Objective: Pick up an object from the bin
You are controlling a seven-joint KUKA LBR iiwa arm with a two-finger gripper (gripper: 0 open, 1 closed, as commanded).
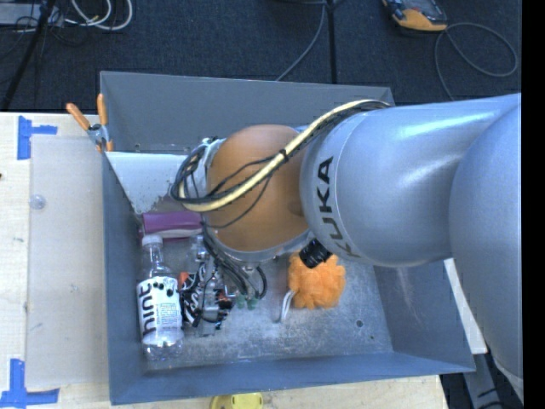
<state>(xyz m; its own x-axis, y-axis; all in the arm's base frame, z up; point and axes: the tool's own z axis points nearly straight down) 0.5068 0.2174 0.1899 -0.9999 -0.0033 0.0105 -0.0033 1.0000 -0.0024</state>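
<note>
So here's what you've got: the gripper [204, 307] is down low in the near-left part of the bin [281, 356], hanging under the orange wrist cover [251, 186] of the arm [409, 186]. It's a dark tangle of metal and thin wires down there, so you honestly can't tell whether it's spread or closed up, and nothing visibly sits in its grasp.

The thing right next to it is a small clear plastic bottle [160, 309]. It's lying on its side along the bin's left wall, cap end pointing toward the far side and base toward the near wall. It's see-through with a white label wrapped round the middle, with chunky dark lettering on it. The gripper sits just beside the bottle on its right, close enough that you can't tell if they touch.

Just past the bottle's cap there's a flat purple-pink thing [170, 222], partly tucked under the wrist cover. Over on the other side of the gripper, you'll see a fuzzy orange clump [319, 284] with a small whitish piece [285, 305] at its near-left edge. A yellow-and-black cable [255, 177] loops across the cover.
</note>
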